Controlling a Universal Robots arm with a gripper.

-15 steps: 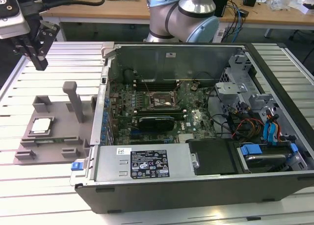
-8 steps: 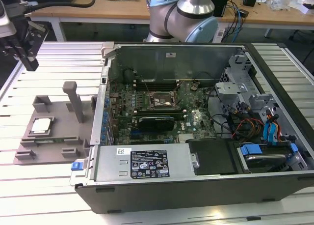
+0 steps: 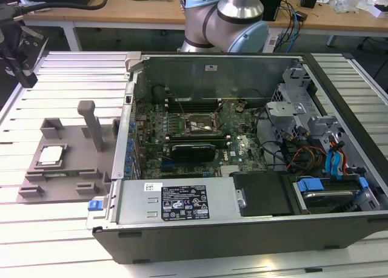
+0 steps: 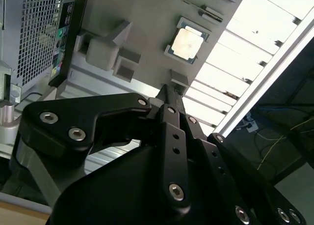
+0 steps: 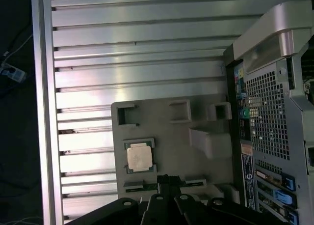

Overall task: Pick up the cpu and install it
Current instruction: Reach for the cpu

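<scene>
Slatted aluminium table (image 3: 66,68), desks and cables behind. Open computer case (image 3: 182,202) lies on its side, board facing up, presumably so the socket (image 3: 200,125) can be reached from above. Grey tray (image 3: 79,145) sits just beside the case, on the exterior view's left.

- cpu (image 3: 51,155) lies flat in a shallow square recess of the tray, pale metal top up. The recess likely keeps it square and in a known spot. Not yet lifted.
- gripper (image 4: 165,91) hangs over the tray, apart from the cpu. In both wrist views the fingertips meet at a point with nothing between them.
- Socket looks empty, though it is too small to be sure.
</scene>
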